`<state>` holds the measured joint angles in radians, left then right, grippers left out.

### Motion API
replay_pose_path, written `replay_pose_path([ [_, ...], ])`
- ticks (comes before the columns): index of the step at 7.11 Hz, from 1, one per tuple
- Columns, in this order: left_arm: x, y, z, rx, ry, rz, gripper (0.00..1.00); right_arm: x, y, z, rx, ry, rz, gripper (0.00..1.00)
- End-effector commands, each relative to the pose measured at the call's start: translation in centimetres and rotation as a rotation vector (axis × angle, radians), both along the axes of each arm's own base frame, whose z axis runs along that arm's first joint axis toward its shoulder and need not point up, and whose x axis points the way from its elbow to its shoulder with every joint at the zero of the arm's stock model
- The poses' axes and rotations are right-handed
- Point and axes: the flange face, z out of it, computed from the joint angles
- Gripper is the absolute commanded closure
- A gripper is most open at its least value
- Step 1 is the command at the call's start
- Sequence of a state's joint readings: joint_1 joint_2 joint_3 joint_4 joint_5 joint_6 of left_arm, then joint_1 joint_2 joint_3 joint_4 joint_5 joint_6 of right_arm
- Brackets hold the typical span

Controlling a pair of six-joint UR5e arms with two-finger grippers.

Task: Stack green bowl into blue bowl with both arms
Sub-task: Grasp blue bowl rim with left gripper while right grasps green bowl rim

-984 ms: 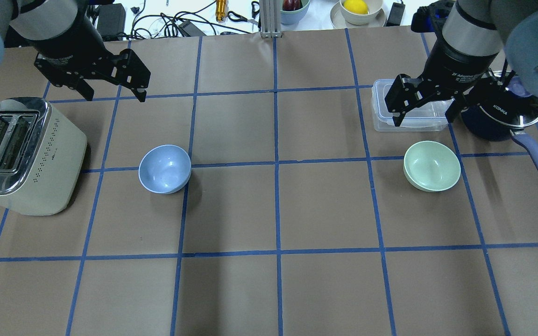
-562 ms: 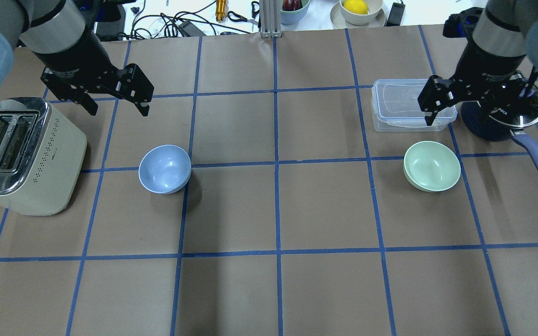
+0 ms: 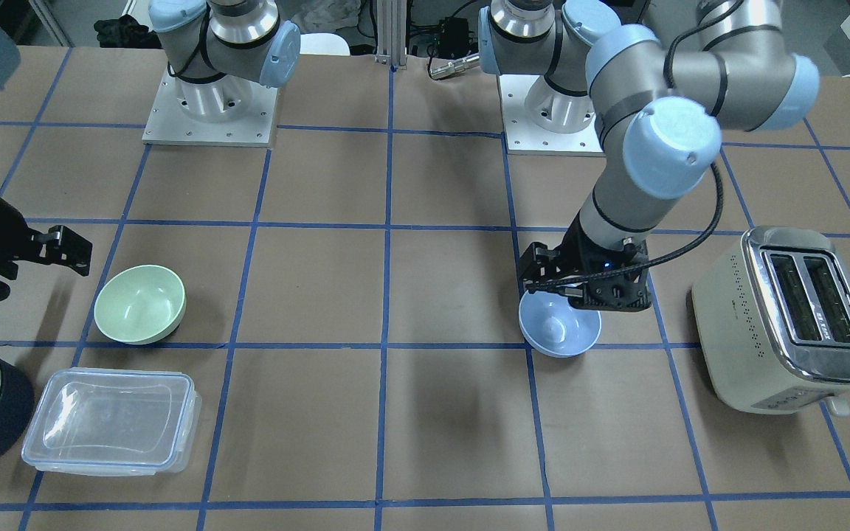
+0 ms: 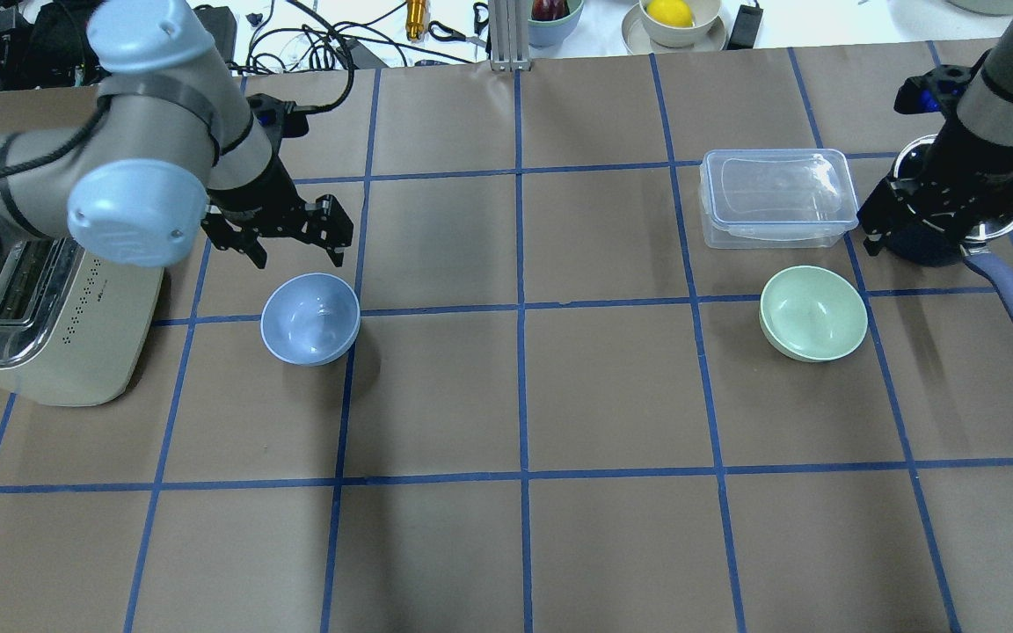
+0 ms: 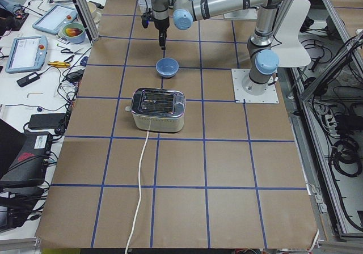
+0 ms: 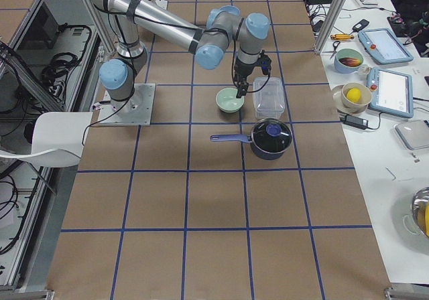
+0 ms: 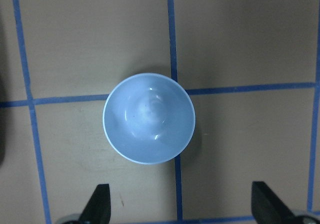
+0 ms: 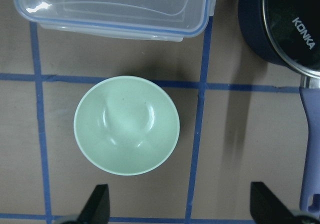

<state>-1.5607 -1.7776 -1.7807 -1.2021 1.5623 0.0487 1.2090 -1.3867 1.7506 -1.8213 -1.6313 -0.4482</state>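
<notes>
The blue bowl (image 4: 309, 317) stands upright and empty left of centre; it also shows in the left wrist view (image 7: 148, 118). My left gripper (image 4: 299, 258) hangs open just beyond its far rim, above the table, holding nothing. The green bowl (image 4: 813, 313) stands upright and empty on the right; it also shows in the right wrist view (image 8: 126, 125). My right gripper (image 8: 182, 209) is open and empty, up above the table to the right of the green bowl, over the saucepan's edge. The two bowls are far apart.
A cream toaster (image 4: 49, 299) stands left of the blue bowl. A clear lidded container (image 4: 775, 207) lies just beyond the green bowl. A navy saucepan (image 4: 929, 246) with a long handle (image 4: 1012, 303) sits to its right. Cables and dishes line the far edge.
My left gripper has moved right and down, close to the blue bowl's far rim. My right gripper has moved right, off the clear container and over the saucepan. Both bowls are unmoved.
</notes>
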Motion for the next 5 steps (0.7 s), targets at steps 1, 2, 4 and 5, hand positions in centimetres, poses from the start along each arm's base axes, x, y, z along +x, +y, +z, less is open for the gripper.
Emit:
replay_pose_path([
  [1,-2.8,1.3,-7.0,0.045,-0.016,-0.051,0.00,-0.1,1.8,-6.3,-0.022,-0.062,0.023,0.00],
  [2,-3.1,1.7,-9.0,0.051,-0.014,-0.056,0.00,0.0,2.9,-8.5,-0.041,-0.080,0.074,0.00],
  [4,-2.5,1.5,-12.1,-0.009,-0.070,-0.067,0.45,-1.1,3.0,-12.3,-0.054,-0.076,0.074,0.00],
  [5,-2.4,1.8,-13.1,0.009,-0.087,-0.054,0.68,-1.2,2.9,-13.3,-0.042,-0.082,0.073,0.15],
])
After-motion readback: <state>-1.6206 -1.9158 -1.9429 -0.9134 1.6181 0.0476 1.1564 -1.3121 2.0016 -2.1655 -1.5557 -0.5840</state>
